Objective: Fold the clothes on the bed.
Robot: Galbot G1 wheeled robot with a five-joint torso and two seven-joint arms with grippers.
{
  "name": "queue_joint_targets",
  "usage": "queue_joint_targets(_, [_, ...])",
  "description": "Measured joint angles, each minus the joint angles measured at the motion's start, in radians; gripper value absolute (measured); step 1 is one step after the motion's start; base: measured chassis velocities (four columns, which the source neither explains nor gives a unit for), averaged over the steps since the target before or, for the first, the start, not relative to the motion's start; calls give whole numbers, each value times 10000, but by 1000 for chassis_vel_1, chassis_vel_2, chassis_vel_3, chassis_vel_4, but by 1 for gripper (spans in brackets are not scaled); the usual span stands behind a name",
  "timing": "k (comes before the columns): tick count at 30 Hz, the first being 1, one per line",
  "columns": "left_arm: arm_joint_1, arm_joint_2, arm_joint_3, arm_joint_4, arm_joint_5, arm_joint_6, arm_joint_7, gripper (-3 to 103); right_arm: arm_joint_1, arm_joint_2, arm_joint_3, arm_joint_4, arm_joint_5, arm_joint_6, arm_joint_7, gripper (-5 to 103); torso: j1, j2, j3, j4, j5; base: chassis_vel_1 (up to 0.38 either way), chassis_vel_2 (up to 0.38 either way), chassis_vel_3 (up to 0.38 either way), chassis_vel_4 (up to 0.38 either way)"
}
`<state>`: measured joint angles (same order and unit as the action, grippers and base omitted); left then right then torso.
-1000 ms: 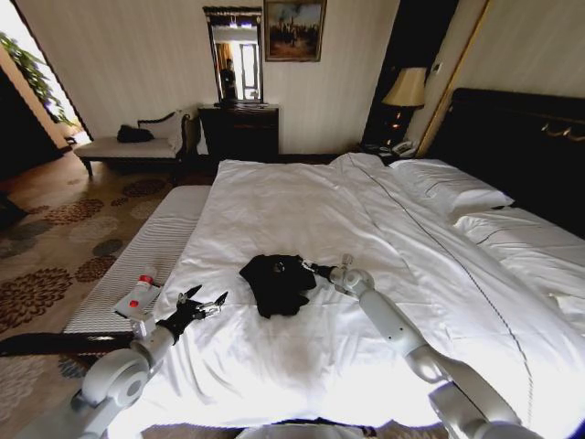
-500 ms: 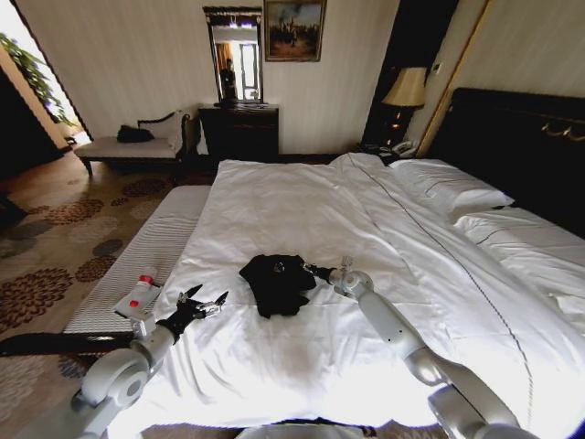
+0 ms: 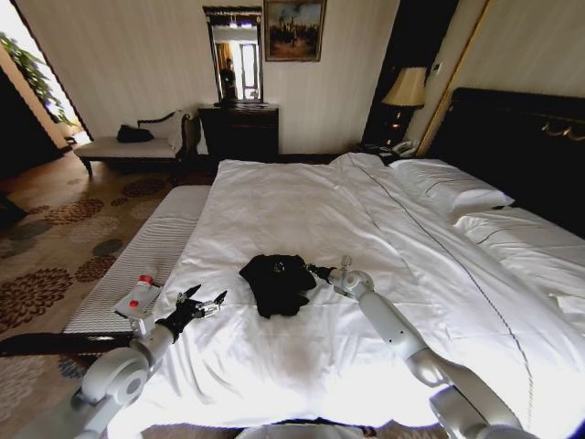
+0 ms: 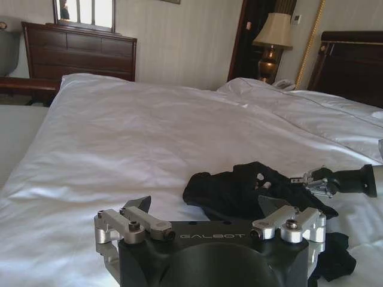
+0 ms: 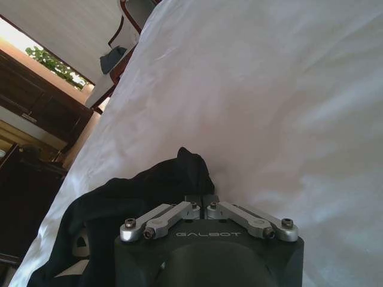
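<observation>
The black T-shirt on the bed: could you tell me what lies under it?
The black T-shirt lies crumpled on the bed's white duvet. White sheet surrounds it; the patch beneath is covered. The right gripper, shut, is at its edge.

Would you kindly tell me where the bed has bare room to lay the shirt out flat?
Bare white sheet of the bed lies between the crumpled black T-shirt and the pillows. It is crowded beside the shirt, where the right hand touches it.

White bottle (image 3: pixel 139 294) on striped bench (image 3: pixel 137 265); dark dresser (image 3: pixel 239 131) under mirror (image 3: pixel 233 55); lamp (image 3: pixel 406 90).
</observation>
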<state>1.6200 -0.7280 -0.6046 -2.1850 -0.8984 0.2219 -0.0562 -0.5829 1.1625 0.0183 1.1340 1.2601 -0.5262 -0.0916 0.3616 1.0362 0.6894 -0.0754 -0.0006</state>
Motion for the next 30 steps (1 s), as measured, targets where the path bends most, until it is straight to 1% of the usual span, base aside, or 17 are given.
queue_joint_targets(2, [-62, -21, -25, 16, -145, 153, -45, 100, -29, -23, 0, 52, -3, -1, 11, 0, 0, -1, 1, 0, 0, 0, 0, 0, 0])
queue_joint_targets(4, [-215, 7, -69, 76, -667, 447, -43, 100, -85, -97, 0, 181, -9, -4, 38, 0, 0, 0, 0, 0, 0, 0, 0, 0, 0])
queue_joint_targets(5, [-215, 7, -69, 76, -667, 447, -43, 100, -85, -97, 0, 181, -9, -4, 38, 0, 0, 0, 0, 0, 0, 0, 0, 0, 0])
queue_joint_targets(8, [-552, 216, -140, 270, -1798, 823, 93, 100, -136, -229, 0, 311, -6, -13, 79, 0, 0, 0, 0, -3, 0, 0, 0, 0, 0])
queue_joint_targets(9, [-552, 216, -140, 270, -1798, 823, 93, 100, -136, -229, 0, 311, -6, -13, 79, 0, 0, 0, 0, -3, 0, 0, 0, 0, 0])
queue_joint_targets(10, [-658, 281, -149, 364, -2062, 893, 136, 100, -145, -261, 0, 335, -4, -16, 93, 0, 0, -1, 0, -4, 0, 0, 0, 0, 0])
queue_joint_targets(12, [-1166, 495, -124, 840, -2902, 1095, 252, 100, -175, -336, -4, 380, 1, -35, 143, 0, 0, 0, 0, -1, 1, 0, 0, 0, 0])
queue_joint_targets(13, [-1166, 495, -124, 840, -2902, 1095, 252, 100, -175, -336, -4, 380, 1, -35, 143, 0, 0, 0, 0, -1, 1, 0, 0, 0, 0])
queue_joint_targets(15, [-1530, 598, -25, 1163, -3402, 1219, 304, 100, -192, -365, -29, 387, 1, -42, 166, 0, 0, 0, 0, -2, -1, 0, 0, 0, 0])
queue_joint_targets(18, [-2744, 791, 657, 2015, -4030, 1356, 457, 100, -198, -388, -155, 371, -18, -47, 186, 0, 0, 0, 0, 2, -1, 0, 0, 0, 0])
queue_joint_targets(19, [-2744, 791, 657, 2015, -4030, 1356, 457, 100, -198, -388, -155, 371, -18, -47, 186, 0, 0, 0, 0, 2, -1, 0, 0, 0, 0])
queue_joint_targets(23, [-5195, 717, 2279, 3166, -4608, 1606, 458, 100, -105, -302, -308, 109, -52, -45, 154, 0, 0, 0, 0, -7, 1, 0, 0, 0, 0])
queue_joint_targets(24, [-5195, 717, 2279, 3166, -4608, 1606, 458, 100, -105, -302, -308, 109, -52, -45, 154, 0, 0, 0, 0, -7, 1, 0, 0, 0, 0])
queue_joint_targets(26, [-6592, 384, 3485, 4063, -4925, 1845, 336, 100, -65, -203, -343, -8, -71, -34, 130, 0, 1, -1, 1, -3, 3, 0, 0, 0, 0])
queue_joint_targets(28, [-6783, 315, 3674, 4214, -4965, 1878, 310, 100, -63, -189, -345, -16, -74, -32, 129, 0, 1, -1, 1, -2, 2, 0, 0, 0, 0])
queue_joint_targets(29, [-7453, 29, 4318, 4840, -5091, 2000, 240, 100, -62, -137, -359, -35, -100, -27, 128, 0, 2, -1, 2, -6, -3, 0, 0, 0, 0])
queue_joint_targets(30, [-7453, 29, 4318, 4840, -5091, 2000, 240, 100, -62, -137, -359, -35, -100, -27, 128, 0, 2, -1, 2, -6, -3, 0, 0, 0, 0])
